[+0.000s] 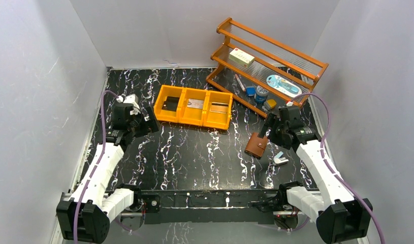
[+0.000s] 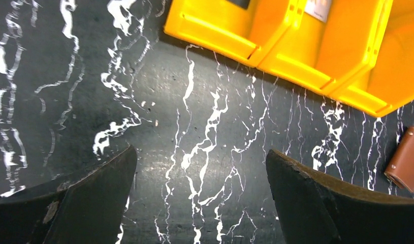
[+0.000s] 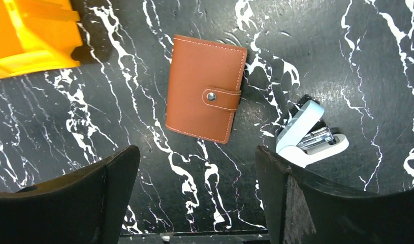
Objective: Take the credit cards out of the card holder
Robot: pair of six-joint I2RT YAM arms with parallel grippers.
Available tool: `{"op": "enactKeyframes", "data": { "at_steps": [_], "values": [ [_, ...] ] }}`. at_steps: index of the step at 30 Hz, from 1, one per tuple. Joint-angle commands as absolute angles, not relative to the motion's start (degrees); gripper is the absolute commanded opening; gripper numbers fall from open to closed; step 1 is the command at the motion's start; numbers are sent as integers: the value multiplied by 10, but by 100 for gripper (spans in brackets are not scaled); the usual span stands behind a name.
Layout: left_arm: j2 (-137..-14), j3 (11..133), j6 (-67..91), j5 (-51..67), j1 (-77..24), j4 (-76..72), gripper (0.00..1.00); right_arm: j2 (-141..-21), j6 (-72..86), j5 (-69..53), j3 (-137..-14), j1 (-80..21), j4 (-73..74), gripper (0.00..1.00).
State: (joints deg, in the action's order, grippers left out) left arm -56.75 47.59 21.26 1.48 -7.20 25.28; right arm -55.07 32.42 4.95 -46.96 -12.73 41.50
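The card holder (image 3: 204, 95), a brown leather wallet, lies flat and closed on the black marble table, its snap tab fastened; it also shows as the card holder (image 1: 256, 145) and at the right edge as the card holder (image 2: 407, 160). My right gripper (image 3: 197, 157) hovers open above it, nothing between its fingers. Credit cards lie in the orange bin (image 1: 180, 118), one per compartment: a dark card (image 1: 170, 104), a silvery-grey card (image 1: 195, 104), a tan card (image 1: 220, 108). My left gripper (image 2: 201, 160) is open over bare table left of the bin.
A white-and-blue stapler (image 3: 310, 136) lies right of the wallet, close to my right finger. The orange bin (image 2: 296, 46) fills the top right of the left wrist view. A wooden rack (image 1: 268, 61) with small items stands at the back right. Grey walls enclose the table.
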Motion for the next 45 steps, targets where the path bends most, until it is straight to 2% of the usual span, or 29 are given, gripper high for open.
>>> {"op": "enactKeyframes", "data": {
  "at_steps": [1,8,11,17,20,23,27,33,37,45],
  "values": [
    [-543,439,219,97,-59,220,98,-583,368,69,-470,-136,425,91],
    [-528,395,231,138,-52,187,98,-690,407,127,-451,-180,372,92],
    [-520,390,231,138,-51,181,98,-743,410,136,-449,-185,333,89],
    [-504,390,228,113,-49,183,98,-846,398,164,-469,-207,310,68],
    [-497,388,232,100,-49,182,98,-845,401,193,-467,-255,304,62],
    [-497,389,228,99,-49,181,98,-842,393,164,-459,-302,281,53],
    [-500,391,221,113,-49,181,98,-857,402,143,-456,-361,276,47],
    [-498,390,219,127,-49,182,98,-866,398,121,-478,-473,276,48],
    [-493,390,216,135,-49,180,98,-851,387,135,-518,-524,293,60],
    [-487,392,227,110,-49,179,98,-824,379,248,-585,-527,327,82]
  ]
}}
